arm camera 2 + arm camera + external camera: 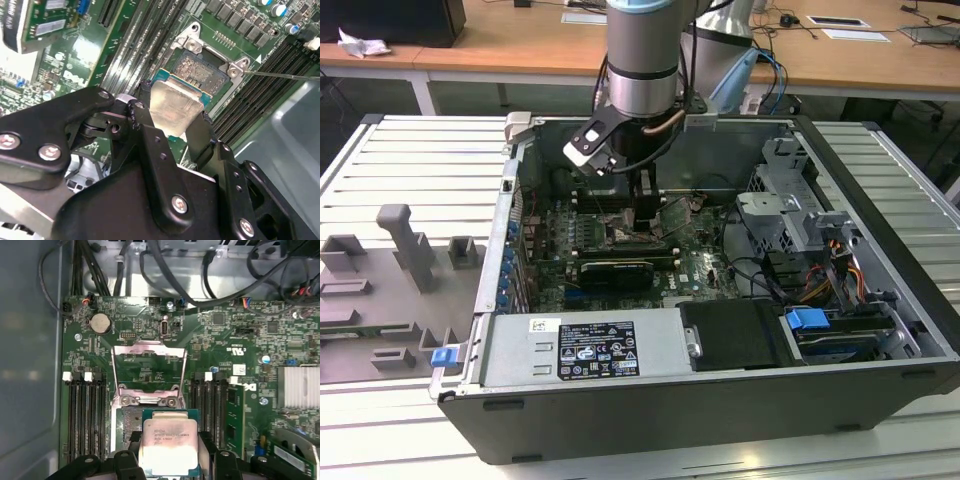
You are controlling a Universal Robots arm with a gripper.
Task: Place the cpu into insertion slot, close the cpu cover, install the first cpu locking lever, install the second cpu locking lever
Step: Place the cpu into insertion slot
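- cpu [175, 107]: clamped by two opposite edges between the fingers [197, 132] of the gripper [645, 205]. This hold keeps its metal face up and its underside free.
- It hangs partly over the slot [200, 67], leaving the part of the slot farthest from the gripper bare. I cannot tell whether it touches the slot.
- The cover [149, 347] is swung open on the side of the slot away from the cpu, so nothing bars the way in.
- Memory slots [85, 410] flank the slot on both sides.
- The case [720, 420] lies on its side on the worktop [410, 160], open face up. I judge this lets the arm reach straight down to the board [705, 265] inside.
- The case also holds cables [840, 270], and drive bays [790, 200] on the exterior view's right.
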